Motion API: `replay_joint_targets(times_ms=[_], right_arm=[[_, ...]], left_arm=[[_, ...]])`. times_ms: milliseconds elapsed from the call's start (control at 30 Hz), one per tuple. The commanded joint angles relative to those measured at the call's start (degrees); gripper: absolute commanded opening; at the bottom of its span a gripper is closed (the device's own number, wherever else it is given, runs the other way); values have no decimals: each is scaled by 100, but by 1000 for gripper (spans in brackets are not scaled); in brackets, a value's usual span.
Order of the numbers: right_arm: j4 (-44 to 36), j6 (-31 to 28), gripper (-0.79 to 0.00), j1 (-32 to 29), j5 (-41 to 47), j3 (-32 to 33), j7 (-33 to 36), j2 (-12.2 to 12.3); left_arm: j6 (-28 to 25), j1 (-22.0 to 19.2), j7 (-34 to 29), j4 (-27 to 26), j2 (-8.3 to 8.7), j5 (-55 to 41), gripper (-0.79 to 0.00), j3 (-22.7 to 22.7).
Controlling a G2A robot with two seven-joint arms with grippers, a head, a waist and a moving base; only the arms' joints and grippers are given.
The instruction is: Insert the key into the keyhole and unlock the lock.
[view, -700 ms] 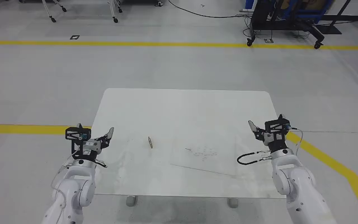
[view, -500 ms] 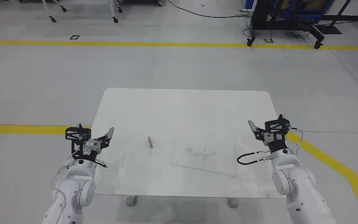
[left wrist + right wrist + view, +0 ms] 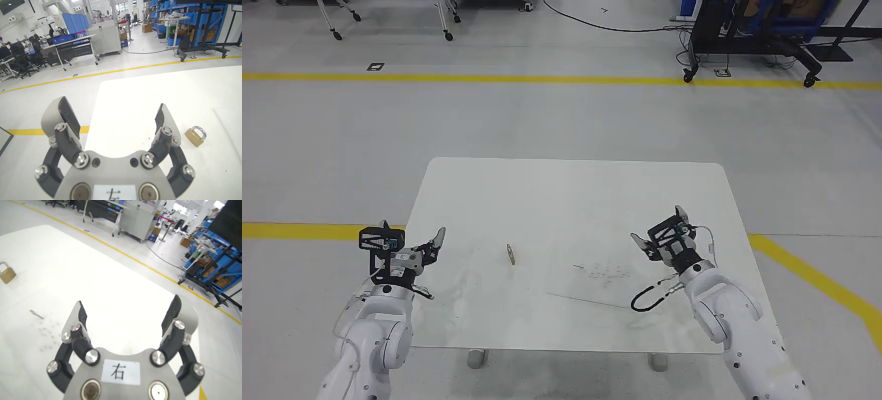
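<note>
A small brass padlock (image 3: 510,253) with a silver shackle lies on the white table (image 3: 572,190), left of centre; it also appears in the left wrist view (image 3: 195,139) and the right wrist view (image 3: 7,274). A thin grey key (image 3: 36,314) lies flat on the table among dark scuff marks (image 3: 604,272). My left gripper (image 3: 412,234) (image 3: 112,108) hovers open at the table's left edge, with nothing between its fingers. My right gripper (image 3: 660,228) (image 3: 128,302) stands open and empty above the table's right half, to the right of the scuff marks.
A thin clear sheet (image 3: 642,300) covers the table's front right part. A black cable loop (image 3: 647,297) hangs from the right arm over it. Bare tabletop lies between the padlock and the right gripper. Yellow floor lines run around the table.
My right arm has swung left from the table's right edge to above its right half, still open. The left arm and the padlock have not moved.
</note>
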Motion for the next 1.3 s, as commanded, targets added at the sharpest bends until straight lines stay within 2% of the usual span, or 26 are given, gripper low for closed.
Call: replay_joint_targets(times_ms=[0, 367, 533, 733, 933, 1033, 1067, 1100, 1133, 1267], right_arm=[[-3, 22, 0, -1, 6, 6, -1, 1], [3, -85, 0, 6, 66, -30, -50, -2], [671, -1808, 0, 579, 350, -391, -448, 13], [1543, -3211, 0, 1487, -69, -1116, -480, -25], [2050, -3941, 0, 2091, -279, -1722, -344, -102], [2278, -4100, -160, 2303, -102, -1878, -214, -146], [2364, -4145, -188, 2374, -37, -1918, -155, -159], [2437, -4175, -308, 2437, 21, -1965, -96, -174], [2503, -4198, -372, 2493, 86, -2011, -47, -189], [2705, -4093, -434, 2672, 177, -2216, 194, -254]], left_arm=[[0, 0, 0, 0, 0, 0, 0, 0], [0, 0, 0, 0, 0, 0, 0, 0], [0, 0, 0, 0, 0, 0, 0, 0], [0, 0, 0, 0, 0, 0, 0, 0], [0, 0, 0, 0, 0, 0, 0, 0], [0, 0, 0, 0, 0, 0, 0, 0], [0, 0, 0, 0, 0, 0, 0, 0], [0, 0, 0, 0, 0, 0, 0, 0], [0, 0, 0, 0, 0, 0, 0, 0], [0, 0, 0, 0, 0, 0, 0, 0]])
